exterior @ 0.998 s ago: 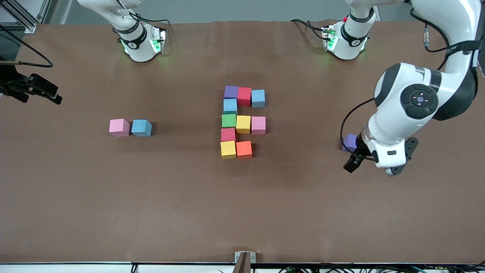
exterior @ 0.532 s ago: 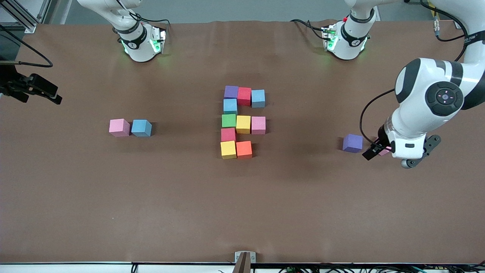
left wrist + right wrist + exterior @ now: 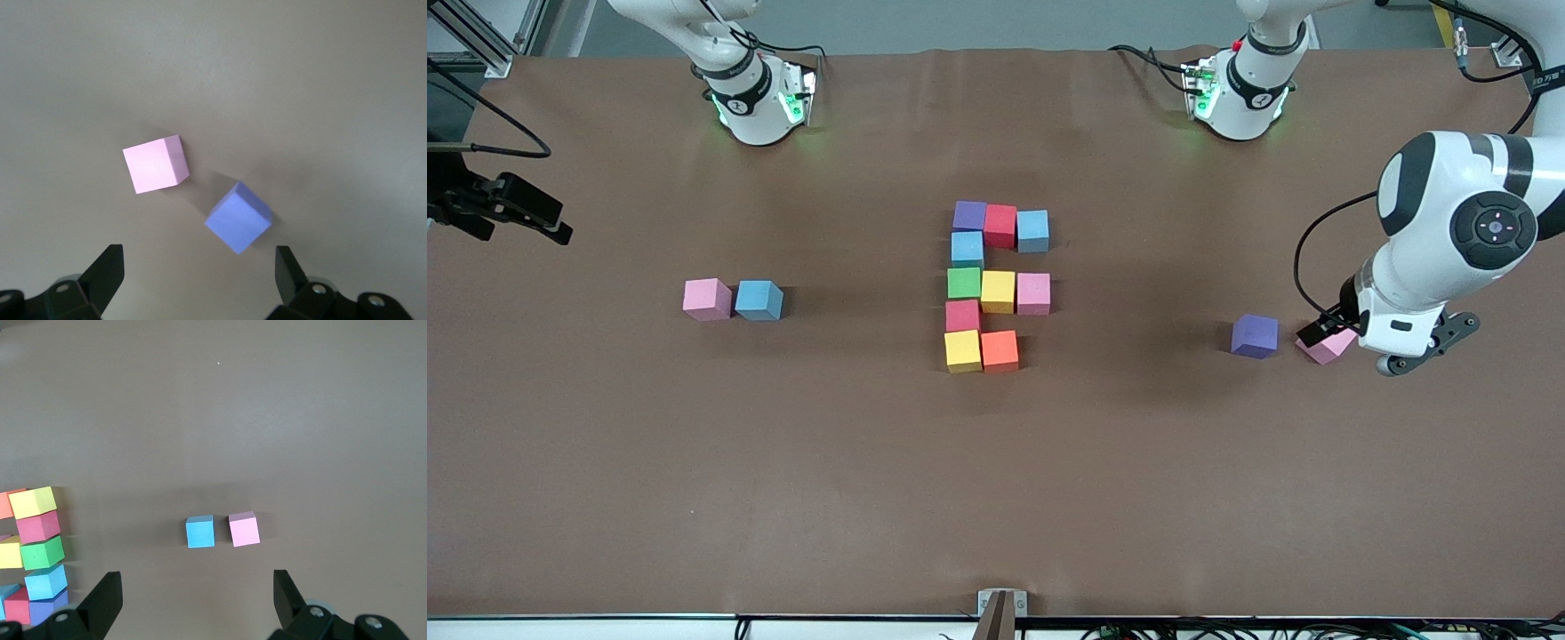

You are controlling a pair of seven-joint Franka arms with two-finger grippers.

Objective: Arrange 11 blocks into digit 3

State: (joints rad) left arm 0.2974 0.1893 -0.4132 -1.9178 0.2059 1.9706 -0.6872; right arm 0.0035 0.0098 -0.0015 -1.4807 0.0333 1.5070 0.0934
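**A:** Blocks (image 3: 998, 292) first: counting ten of them packed into the digit 3 (image 3: 964, 283) at mid-worktop (image 3: 996, 498). Spotting one gap in the bar nearest the front camera, just beside the orange block (image 3: 1000, 350) toward the left arm's end.

**B:** Watching the left pincer (image 3: 198, 251) now, hovering over the loose pink block (image 3: 1329, 347) at the left arm's end of the worktop. Fingers spread wide, pinching nothing.

**A:** Noting the loose purple block (image 3: 1255, 335) just beside that pink one, on the side toward the digit. Sitting apart, not touching.

**B:** Checking the left wrist view: purple block turned corner-on to the line between the fingers, pink one lying off toward one finger. Probably calling for a wrist twist before closing on either.

**A:** Glancing at the right pincer (image 3: 197, 575), waiting high over its own end, spread as well and carrying nothing. Looking down on the spare pink block (image 3: 707, 299) and spare blue block (image 3: 759, 300), side by side with a small gap between them.

**B:** Judging the left arm far nearer to that purple block. Favouring a short shift toward the digit, then a descent.
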